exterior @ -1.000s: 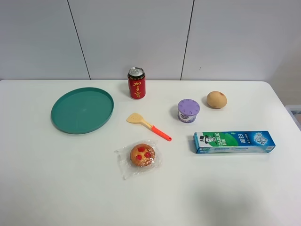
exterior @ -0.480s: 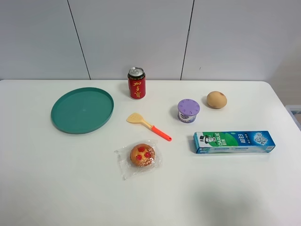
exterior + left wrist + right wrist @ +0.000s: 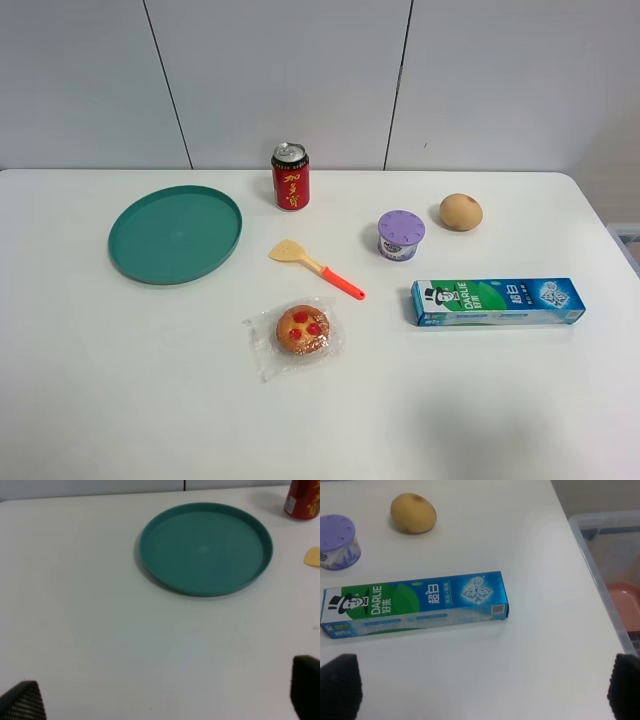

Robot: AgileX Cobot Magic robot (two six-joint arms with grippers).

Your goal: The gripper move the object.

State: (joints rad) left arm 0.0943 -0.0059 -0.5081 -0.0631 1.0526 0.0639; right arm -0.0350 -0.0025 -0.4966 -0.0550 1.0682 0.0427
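The small spatula (image 3: 315, 267), with a pale tan blade and an orange-red handle, lies flat near the middle of the white table (image 3: 150, 400). Its blade tip shows at the edge of the left wrist view (image 3: 313, 557). No arm shows in the exterior high view. My left gripper (image 3: 162, 697) hovers over bare table in front of the green plate, its fingertips (image 3: 20, 702) wide apart and empty. My right gripper (image 3: 481, 690) hovers near the toothpaste box, its fingertips (image 3: 339, 685) wide apart and empty.
A green plate (image 3: 176, 233) sits at the left and a red can (image 3: 290, 177) at the back. A purple-lidded cup (image 3: 401, 234), a brown egg (image 3: 461, 212), a toothpaste box (image 3: 497, 300) and a wrapped pastry (image 3: 301, 330) lie around. A clear bin (image 3: 607, 575) stands off the table's right edge.
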